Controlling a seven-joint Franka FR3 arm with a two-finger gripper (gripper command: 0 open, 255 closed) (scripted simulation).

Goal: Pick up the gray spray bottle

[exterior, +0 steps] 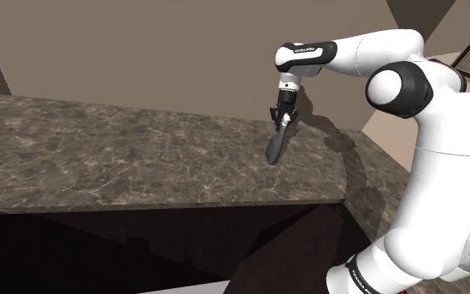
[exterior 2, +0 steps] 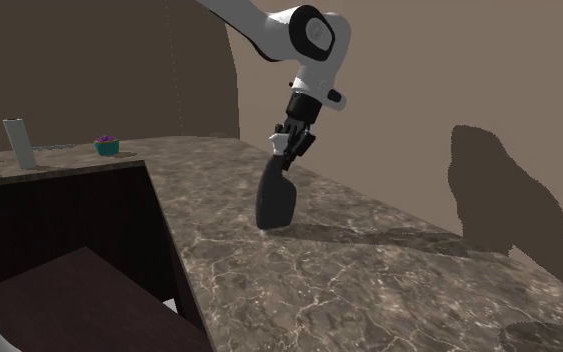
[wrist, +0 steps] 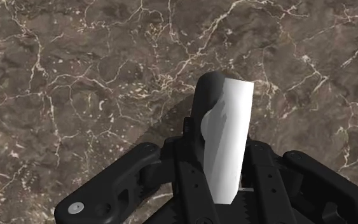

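Pretty dim all round, muted browns. In the second exterior view the arm [exterior 2: 309,40] throws a big soft shadow [exterior 2: 504,190] on the wall [exterior 2: 399,90] at frame right. Wrist view: the spray bottle [wrist: 228,146] has a white spray head and a dark grey body. The desk [exterior: 141,159] veins show up pale and bright.

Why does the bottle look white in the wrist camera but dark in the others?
Wrist view: the white part is the spray bottle's head, its body is dark grey. Shoulder view: dark grey below the gripper. Second exterior view: dark too; a large shadow falls on the wall.
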